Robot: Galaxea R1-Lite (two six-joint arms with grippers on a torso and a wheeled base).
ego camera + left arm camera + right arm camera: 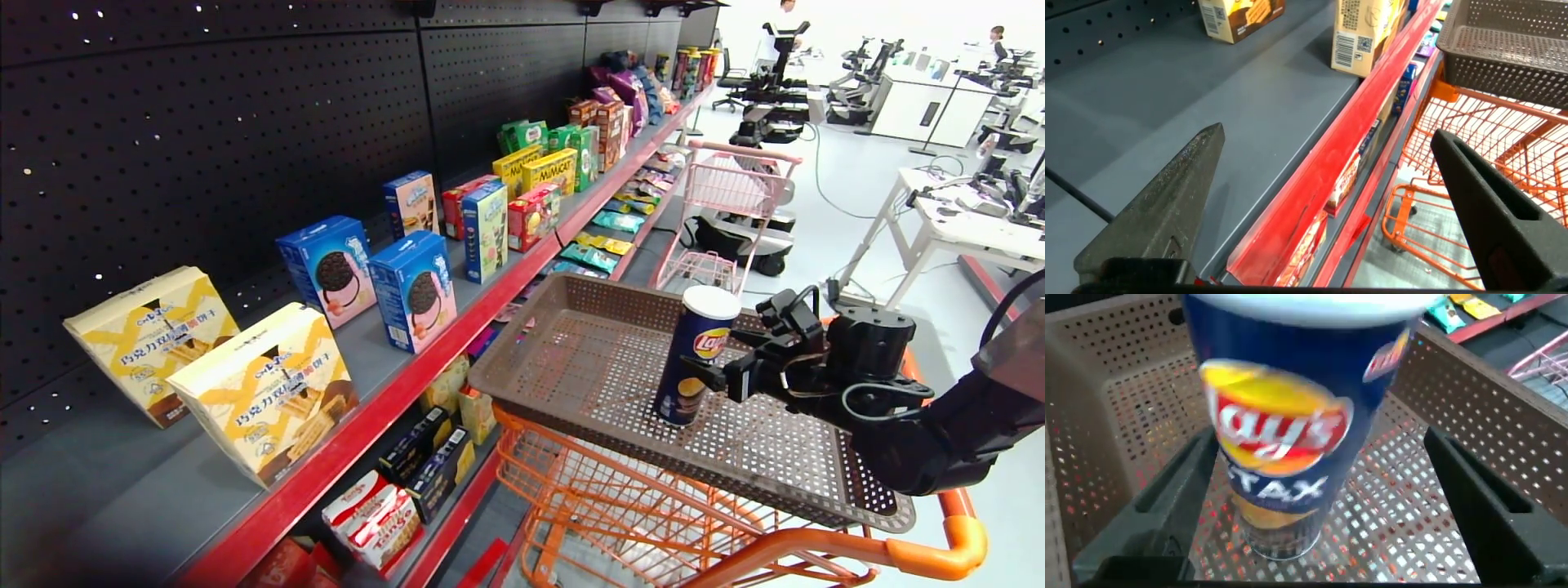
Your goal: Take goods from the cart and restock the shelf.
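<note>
Between the spread fingers point(1167, 490) of the right gripper point(1319, 449) stands the chip can point(694, 359), upright.

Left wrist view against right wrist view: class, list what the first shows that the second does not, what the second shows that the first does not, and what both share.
Left wrist view, not the right: the grey shelf board with yellow boxes standing on it, and the left gripper, open above the shelf's edge.
Right wrist view, not the left: the blue chip can standing upright between the open fingers of the right gripper.
Both: the brown perforated tray.
</note>
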